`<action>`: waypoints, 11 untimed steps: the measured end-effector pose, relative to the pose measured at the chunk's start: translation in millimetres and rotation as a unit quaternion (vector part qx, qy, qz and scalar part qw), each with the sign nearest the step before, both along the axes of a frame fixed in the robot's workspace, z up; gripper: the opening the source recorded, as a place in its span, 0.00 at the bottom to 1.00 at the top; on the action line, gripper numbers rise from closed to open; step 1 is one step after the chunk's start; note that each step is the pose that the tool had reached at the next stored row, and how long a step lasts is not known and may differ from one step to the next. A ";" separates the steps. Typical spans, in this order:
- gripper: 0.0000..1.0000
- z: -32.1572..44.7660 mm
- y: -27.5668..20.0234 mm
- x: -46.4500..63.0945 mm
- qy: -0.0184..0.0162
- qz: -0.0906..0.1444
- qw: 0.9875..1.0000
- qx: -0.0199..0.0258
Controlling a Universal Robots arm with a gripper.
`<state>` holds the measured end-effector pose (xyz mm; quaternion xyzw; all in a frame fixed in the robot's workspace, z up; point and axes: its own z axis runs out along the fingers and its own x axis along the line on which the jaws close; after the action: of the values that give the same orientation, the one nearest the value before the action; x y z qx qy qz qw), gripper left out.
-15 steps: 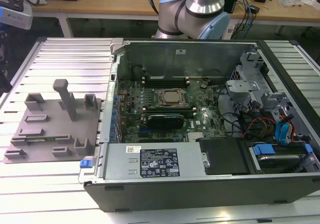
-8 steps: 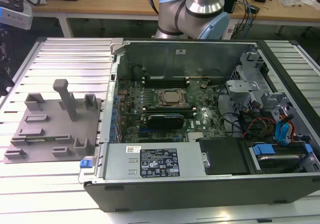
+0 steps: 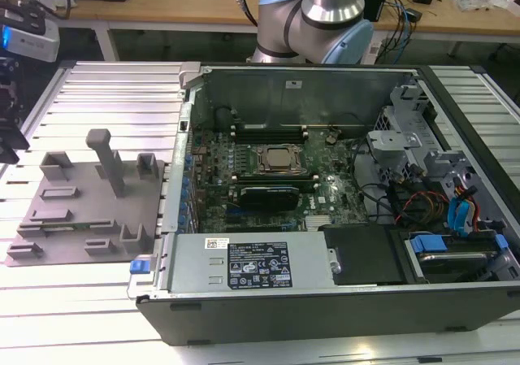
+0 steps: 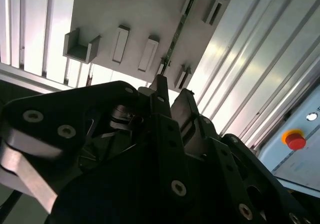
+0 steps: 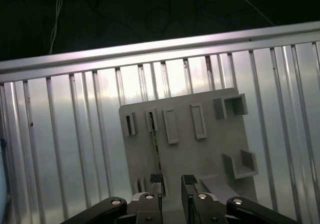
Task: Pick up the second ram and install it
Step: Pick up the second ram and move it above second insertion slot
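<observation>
The second ram (image 5: 156,149) is a thin green stick standing on edge in a slot of the grey fixture plate (image 5: 200,159). In the second wrist view the same ram (image 4: 177,29) runs across the plate (image 4: 135,14). My gripper (image 5: 172,181) hangs above the plate's near end, open, with a gap between its black fingers (image 5: 156,180) and nothing held. It is apart from the ram, and one fingertip lines up with the stick's end. In the second wrist view the gripper (image 4: 172,92) looks the same. The exterior view shows the plate (image 3: 81,210) at its left.
The open computer case (image 3: 325,292) lies at the exterior view's right, with the motherboard's CPU socket (image 3: 280,159) and a black heatsink block (image 3: 264,196) inside. Ribbed metal table slats (image 5: 75,149) surround the plate. A red stop button (image 4: 296,140) sits nearby.
</observation>
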<state>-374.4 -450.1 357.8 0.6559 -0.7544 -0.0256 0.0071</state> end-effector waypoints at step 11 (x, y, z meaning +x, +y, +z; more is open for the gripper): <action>0.28 -18.1 0.0 0.0 0.000 0.000 1.000 0.000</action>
<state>-374.4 -450.1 339.8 0.6559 -0.7544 -0.0256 0.0071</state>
